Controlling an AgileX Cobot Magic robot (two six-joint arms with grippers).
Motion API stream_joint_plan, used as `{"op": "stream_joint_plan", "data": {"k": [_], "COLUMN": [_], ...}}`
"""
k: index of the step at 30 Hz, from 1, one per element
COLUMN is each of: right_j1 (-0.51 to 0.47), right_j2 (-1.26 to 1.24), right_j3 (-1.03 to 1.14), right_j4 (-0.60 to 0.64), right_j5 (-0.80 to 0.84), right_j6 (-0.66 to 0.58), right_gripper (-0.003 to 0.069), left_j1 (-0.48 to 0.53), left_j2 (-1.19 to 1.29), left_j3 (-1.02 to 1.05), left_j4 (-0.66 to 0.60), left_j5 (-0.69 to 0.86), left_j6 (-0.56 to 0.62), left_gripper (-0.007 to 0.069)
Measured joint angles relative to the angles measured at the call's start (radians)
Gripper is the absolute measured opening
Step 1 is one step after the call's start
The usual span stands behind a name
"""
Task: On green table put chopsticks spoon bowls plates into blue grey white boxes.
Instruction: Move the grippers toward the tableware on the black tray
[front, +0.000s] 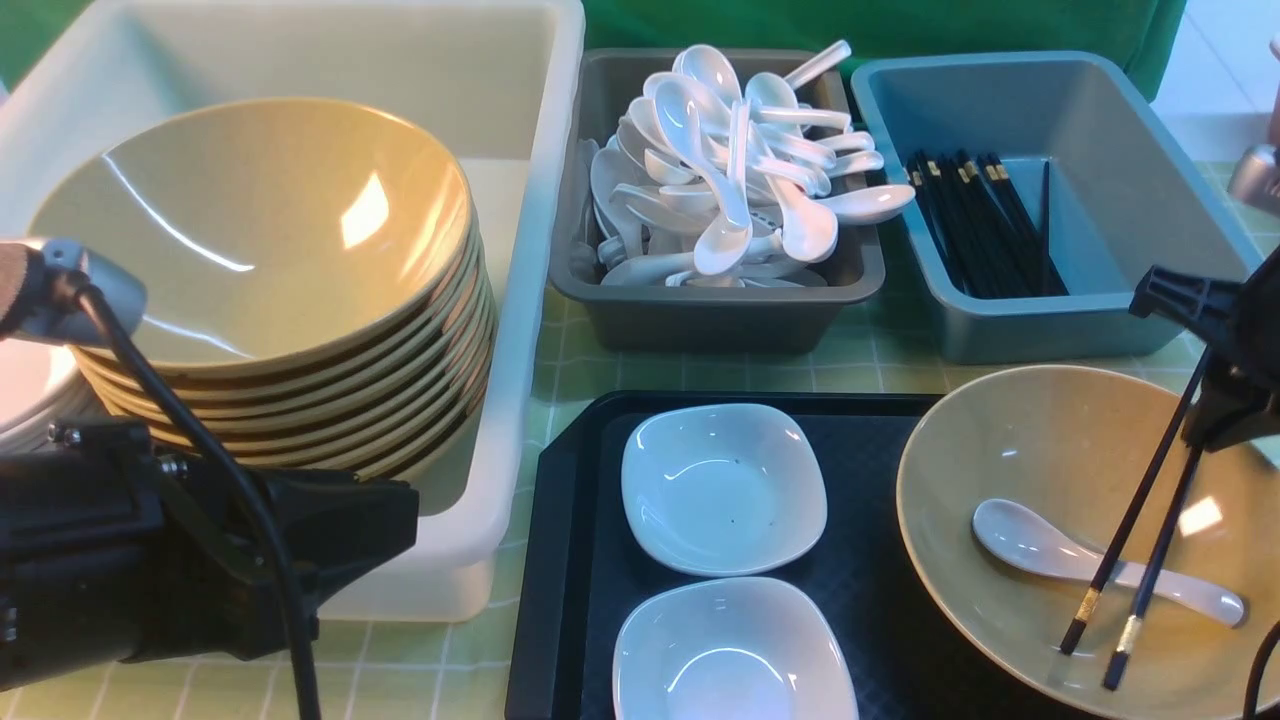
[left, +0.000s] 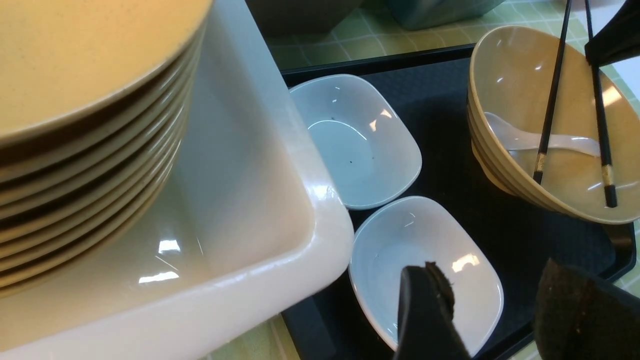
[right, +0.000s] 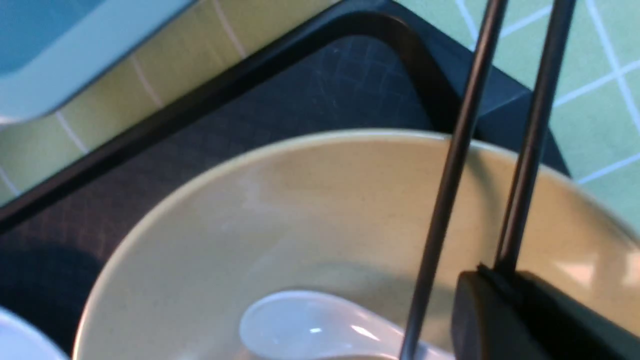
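Note:
My right gripper (front: 1215, 410) is shut on two black chopsticks (front: 1140, 520) and holds them tilted, gold-banded ends down inside a tan bowl (front: 1040, 440) on the black tray. A white spoon (front: 1030, 545) lies in that bowl. In the right wrist view the gripper (right: 492, 272) clamps the chopsticks (right: 460, 150) above the bowl (right: 300, 210) and spoon (right: 310, 325). Two white plates (front: 722, 488) (front: 732, 650) sit on the tray. My left gripper (left: 492, 280) is open and empty beside the white box's corner (left: 320, 210).
The white box (front: 540, 250) holds a tall stack of tan bowls (front: 260, 230). The grey box (front: 700, 310) is heaped with spoons. The blue box (front: 1050, 330) holds several chopsticks. The black tray (front: 560, 560) lies on the green table (front: 880, 365) in front of the boxes.

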Motion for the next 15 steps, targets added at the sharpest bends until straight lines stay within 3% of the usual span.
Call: {"op": "stream_joint_plan", "data": {"k": [12, 15], "right_j1": [0.000, 0.000], "right_j2": [0.000, 0.000], "right_j3": [0.083, 0.089], "right_j4": [-0.001, -0.001], "right_j5": [-0.097, -0.093], "right_j6": [0.072, 0.068], "right_gripper": [0.0076, 0.0157], "left_j1": [0.000, 0.000], "left_j2": [0.000, 0.000], "left_j3": [0.000, 0.000], "left_j4": [0.000, 0.000], "left_j5": [0.001, 0.001], "left_j6": [0.000, 0.000], "left_gripper": [0.0272, 0.0272]}}
